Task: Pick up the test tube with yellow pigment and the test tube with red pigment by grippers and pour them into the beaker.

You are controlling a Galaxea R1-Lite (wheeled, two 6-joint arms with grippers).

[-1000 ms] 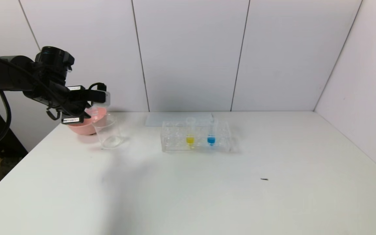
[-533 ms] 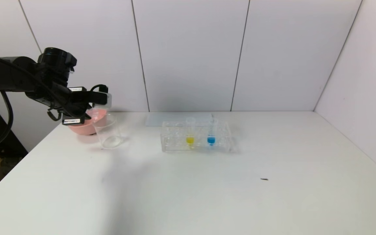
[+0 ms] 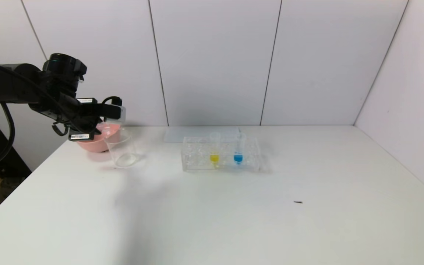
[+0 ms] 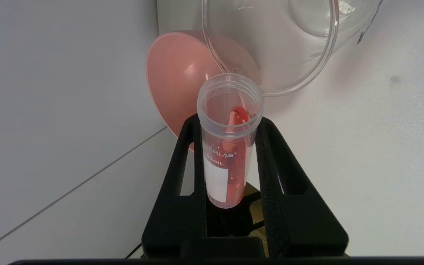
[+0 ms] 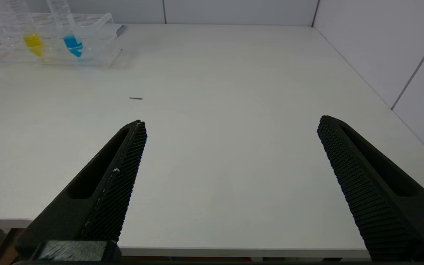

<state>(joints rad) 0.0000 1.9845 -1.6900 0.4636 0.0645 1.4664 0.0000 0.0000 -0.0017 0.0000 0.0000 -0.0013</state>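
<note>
The left gripper [image 4: 230, 162] is clamped on the test tube with red pigment [image 4: 228, 147], with one finger on each side of the tube body. The tube is tilted close to horizontal, and its open mouth points toward the beaker [image 3: 122, 149], which stands just ahead of and below the gripper. A pink bowl [image 3: 99, 141] sits beside the beaker, partly under the gripper.

Over the last second the left gripper has stayed practically still; the grip is unchanged. In the left wrist view, red liquid lies along the tube wall near the mouth, and the beaker bottom appears clear. Judgement: the pour of the red pigment is beginning or imminent, and little or none has transferred.

The test tube with yellow pigment [image 3: 214, 149] stands upright in the clear rack [image 3: 197, 162], well away from the left gripper, beside a blue-liquid tube [image 3: 238, 149]. The right gripper [image 5: 230, 147] hangs fully open and empty above the near edge of the surface [image 3: 271, 221], well short of the rack.
</note>
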